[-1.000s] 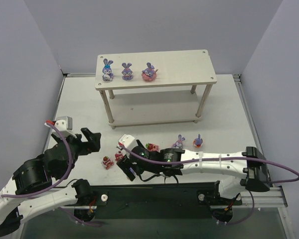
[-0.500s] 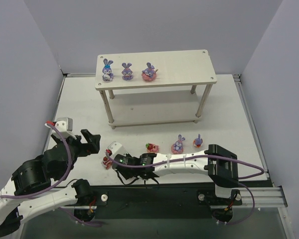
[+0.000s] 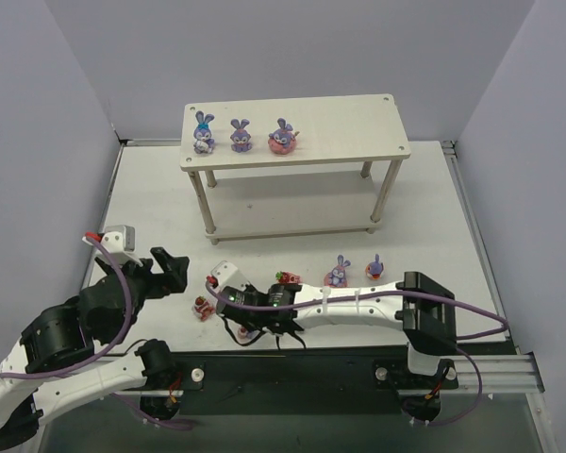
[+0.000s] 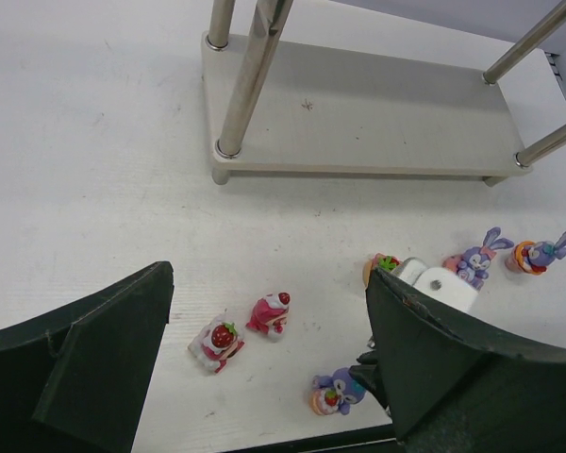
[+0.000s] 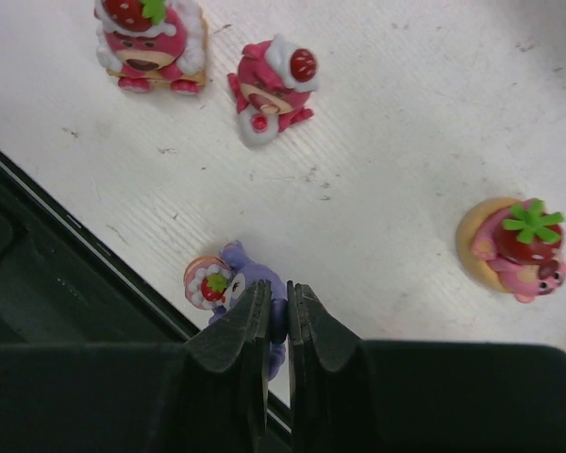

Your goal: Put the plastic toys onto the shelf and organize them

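Right gripper point(image 5: 275, 316) fingers almost together, clamped on the ears of a purple bunny point(image 5: 234, 280) lying at the table's near edge beside the black rail point(image 5: 38, 311). Left gripper point(image 4: 269, 283) jaws wide apart, empty. Shelf point(image 3: 340, 127) is well apart at the far side. Risk: the thin ear pinch slips on lifting and the bunny drops onto the rail.

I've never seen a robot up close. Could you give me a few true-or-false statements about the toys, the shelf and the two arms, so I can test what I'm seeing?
1. Three bunnies stand on the top board of the shelf. True.
2. The lower board holds toys. False: it is bare.
3. The left gripper is clamping a toy. False: its jaws are wide apart and hold nothing.
4. The right gripper has its jaws shut on a purple bunny. True.
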